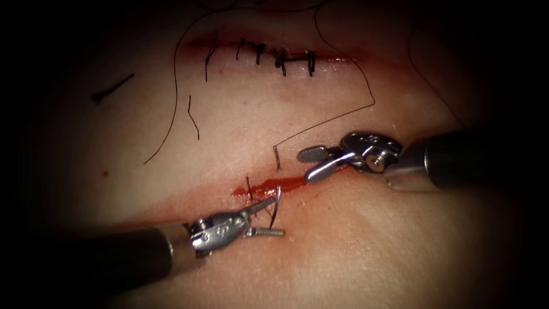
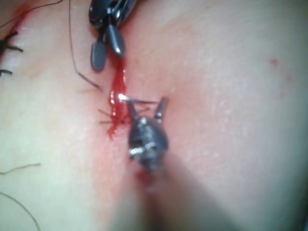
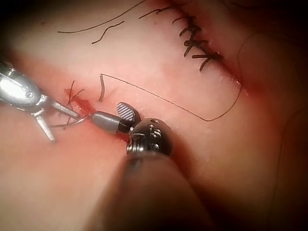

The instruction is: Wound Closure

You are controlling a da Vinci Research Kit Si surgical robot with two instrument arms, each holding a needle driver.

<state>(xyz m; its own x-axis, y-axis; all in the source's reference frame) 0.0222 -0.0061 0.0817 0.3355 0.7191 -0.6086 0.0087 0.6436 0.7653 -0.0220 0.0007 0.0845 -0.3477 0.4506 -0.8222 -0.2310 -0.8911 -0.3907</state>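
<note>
Entering from the lower left, the left pincer (image 1: 273,216) stands open around the needle (image 1: 276,207), one jaw on either side of it and gripping nothing. That needle rises steeply just beside the left end of the lower cut (image 1: 269,186), its upper part against the red fluid (image 1: 286,184); whether its tip sits in the tissue (image 1: 366,252) I cannot tell. Further right, the right pincer (image 1: 310,164) is also open and empty, its lower jaw lying along the cut. Thread (image 1: 326,121) trails above it. The left pincer is nearer the needle.
</note>
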